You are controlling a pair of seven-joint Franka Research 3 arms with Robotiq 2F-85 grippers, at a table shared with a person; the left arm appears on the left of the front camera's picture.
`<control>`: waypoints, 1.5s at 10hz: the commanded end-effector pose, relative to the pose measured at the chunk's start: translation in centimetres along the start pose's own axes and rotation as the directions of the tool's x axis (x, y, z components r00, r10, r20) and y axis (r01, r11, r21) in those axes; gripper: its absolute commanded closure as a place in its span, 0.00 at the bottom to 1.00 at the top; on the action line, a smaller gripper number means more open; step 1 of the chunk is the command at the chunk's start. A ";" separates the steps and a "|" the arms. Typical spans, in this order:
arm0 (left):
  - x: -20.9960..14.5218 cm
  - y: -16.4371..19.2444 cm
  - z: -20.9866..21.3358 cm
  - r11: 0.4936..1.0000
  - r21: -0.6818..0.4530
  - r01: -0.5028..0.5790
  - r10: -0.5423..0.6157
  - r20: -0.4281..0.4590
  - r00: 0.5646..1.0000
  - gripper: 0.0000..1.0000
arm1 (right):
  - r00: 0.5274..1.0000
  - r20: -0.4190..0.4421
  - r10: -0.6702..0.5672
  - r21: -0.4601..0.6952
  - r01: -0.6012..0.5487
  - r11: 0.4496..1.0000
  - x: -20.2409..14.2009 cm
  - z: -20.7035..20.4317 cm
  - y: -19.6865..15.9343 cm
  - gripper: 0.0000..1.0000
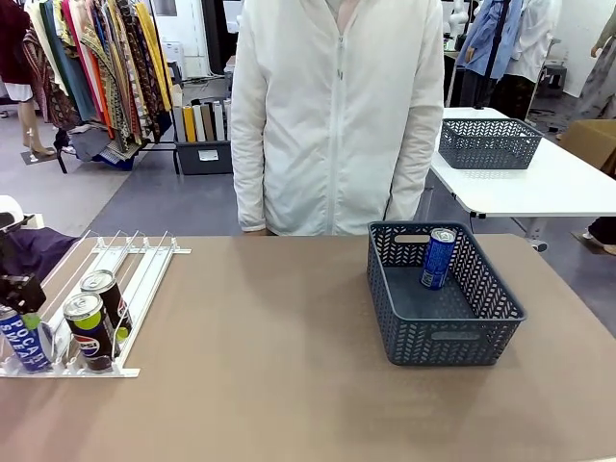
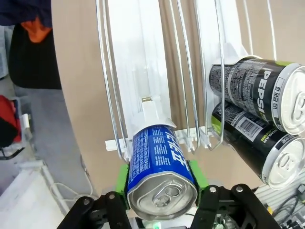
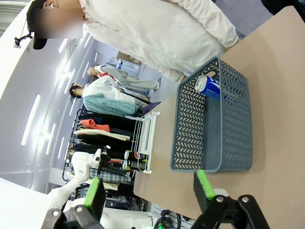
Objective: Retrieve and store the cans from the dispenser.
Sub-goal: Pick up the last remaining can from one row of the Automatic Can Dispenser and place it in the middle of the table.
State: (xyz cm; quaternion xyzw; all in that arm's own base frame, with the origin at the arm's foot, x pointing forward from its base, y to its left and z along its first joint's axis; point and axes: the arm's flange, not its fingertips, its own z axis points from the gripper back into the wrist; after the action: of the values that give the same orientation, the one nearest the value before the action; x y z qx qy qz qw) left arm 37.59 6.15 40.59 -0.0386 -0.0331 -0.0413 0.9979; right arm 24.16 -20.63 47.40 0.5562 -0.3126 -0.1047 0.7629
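At the far left corner of the table (image 1: 289,385) I see the dispenser (image 1: 135,262), its lanes sloping down toward my side and its white front stopper along its near edge. My left gripper (image 2: 161,180) is clamped on the blue-and-white can (image 2: 159,157) at the front end of the outermost lane. A green pad (image 2: 123,177) presses each side of the can's body, and its silver top faces the wrist camera. Just beside it, two black Pepsi cans (image 2: 259,93) lie one behind the other, tops toward the front; I cannot tell whether they share one lane. My right gripper (image 3: 148,191) stands wide open with nothing between its pads, well apart from the grey lattice basket (image 1: 452,339). The basket sits on the right half of the table, nearer the far edge. Inside it a blue can (image 1: 438,258) stands tilted, leaning toward the far wall. Beyond the far edge, near its middle, stands a person (image 1: 332,115) in a white zip jacket.
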 end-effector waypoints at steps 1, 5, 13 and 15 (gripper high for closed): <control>-3.4 -1.2 -2.6 1.000 0.006 0.010 -0.011 0.023 1.000 1.00 | 1.000 0.020 0.024 0.024 -0.024 0.999 0.4 -0.2 0.2 0.00; -4.2 -2.3 1.0 0.999 0.038 0.025 -0.030 0.119 0.992 1.00 | 1.000 0.020 0.024 0.024 -0.024 0.999 0.4 -0.2 0.2 0.00; -7.8 -5.3 16.4 0.998 -0.020 0.067 -0.055 0.357 0.933 1.00 | 1.000 0.020 0.024 0.024 -0.024 0.999 0.4 -0.2 0.2 0.00; -7.8 -5.3 16.4 0.998 -0.020 0.067 -0.055 0.357 0.933 1.00 | 1.000 0.020 0.024 0.024 -0.024 0.999 0.4 -0.2 0.2 0.00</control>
State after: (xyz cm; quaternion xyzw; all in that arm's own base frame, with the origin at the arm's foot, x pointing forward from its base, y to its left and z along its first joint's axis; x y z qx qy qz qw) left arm 27.91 2.95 56.67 -0.0677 -0.2126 -0.0626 0.9728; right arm 24.18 -20.62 47.40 0.5562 -0.3123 -0.1045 0.7630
